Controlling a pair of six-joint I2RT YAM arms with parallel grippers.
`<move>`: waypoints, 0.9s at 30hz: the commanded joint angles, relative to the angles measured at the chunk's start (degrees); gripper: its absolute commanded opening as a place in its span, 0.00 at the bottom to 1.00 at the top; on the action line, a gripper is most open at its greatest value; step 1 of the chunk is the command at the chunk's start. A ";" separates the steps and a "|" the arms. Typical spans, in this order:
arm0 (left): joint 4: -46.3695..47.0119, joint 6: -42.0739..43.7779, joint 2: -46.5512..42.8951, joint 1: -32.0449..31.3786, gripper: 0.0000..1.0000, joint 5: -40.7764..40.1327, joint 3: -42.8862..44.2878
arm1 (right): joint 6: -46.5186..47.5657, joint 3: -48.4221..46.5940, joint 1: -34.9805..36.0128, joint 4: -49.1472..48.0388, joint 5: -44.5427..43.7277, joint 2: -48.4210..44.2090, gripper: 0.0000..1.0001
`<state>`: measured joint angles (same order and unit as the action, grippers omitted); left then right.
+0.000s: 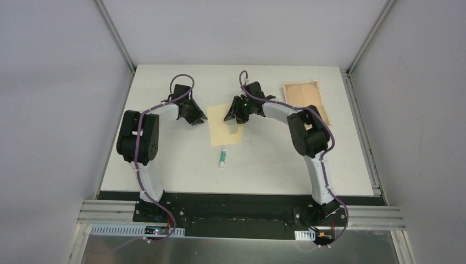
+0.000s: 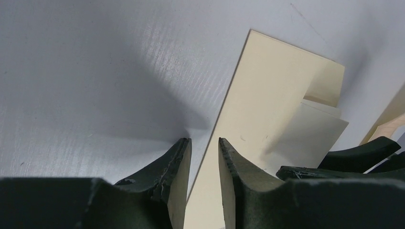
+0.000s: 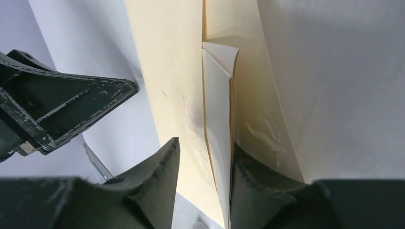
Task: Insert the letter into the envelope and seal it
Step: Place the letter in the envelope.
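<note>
1. In the top view the right end effector [image 1: 235, 118] covers the upper right part of the envelope [image 1: 224, 135], so the mouth and flap cannot be read there. Only a pale corner of the letter [image 1: 237, 130] shows just below its fingers.
2. In the right wrist view the right end effector [image 3: 205, 143] hides the near end of the letter [image 3: 218, 109]. How deep the sheet sits in the envelope [image 3: 167, 71] cannot be told.
3. In the left wrist view an edge of the envelope [image 2: 267, 86] runs into the gap of the left end effector [image 2: 204, 140] and is cut off at the frame's lower edge. Whether they touch there cannot be judged.
4. The envelope is flat, matte, yellow-tan paper. The letter [image 2: 310, 138] is paler and folded into stacked layers with crisp creases, and it lies over the envelope's right part, ahead and to the right of the left end effector.
5. The right end effector is released: its fingers stand parted with the letter between them, close against one finger and clear of the other.
6. The left end effector [image 1: 193, 116] is parted narrowly and clamps nothing visible, just beside the envelope's left edge.
7. Both arms bend with elbows outward and wrists turned toward each other, with the envelope between them on the white table [image 1: 275, 165].
8. A small white-green tube [image 1: 222, 158] lies nearer the bases than both end effectors. A bordered tan sheet [image 1: 302, 93] lies to the right of the right end effector, its lower edge partly under that arm.
</note>
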<state>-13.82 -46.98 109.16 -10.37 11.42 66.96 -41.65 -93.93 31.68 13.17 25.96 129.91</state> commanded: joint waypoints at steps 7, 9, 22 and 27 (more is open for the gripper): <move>-2.36 3.70 -0.49 0.62 0.37 4.46 0.79 | 4.81 -0.43 -0.55 6.27 -7.06 -7.17 0.47; -2.13 3.90 -0.63 0.41 0.38 5.62 1.08 | 4.90 -0.60 -0.51 6.69 -7.32 -7.41 0.47; -1.48 4.02 1.19 -2.37 0.30 7.87 4.00 | 6.67 -0.60 -0.56 10.20 -11.80 -9.23 0.46; -2.83 4.50 2.43 -2.37 0.26 6.71 4.91 | 7.98 -0.55 -0.56 11.75 -13.77 -9.87 0.45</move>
<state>-15.40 -43.90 110.52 -12.60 18.39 69.30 -35.79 -93.89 31.27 23.70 15.11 125.03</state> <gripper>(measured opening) 0.281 0.455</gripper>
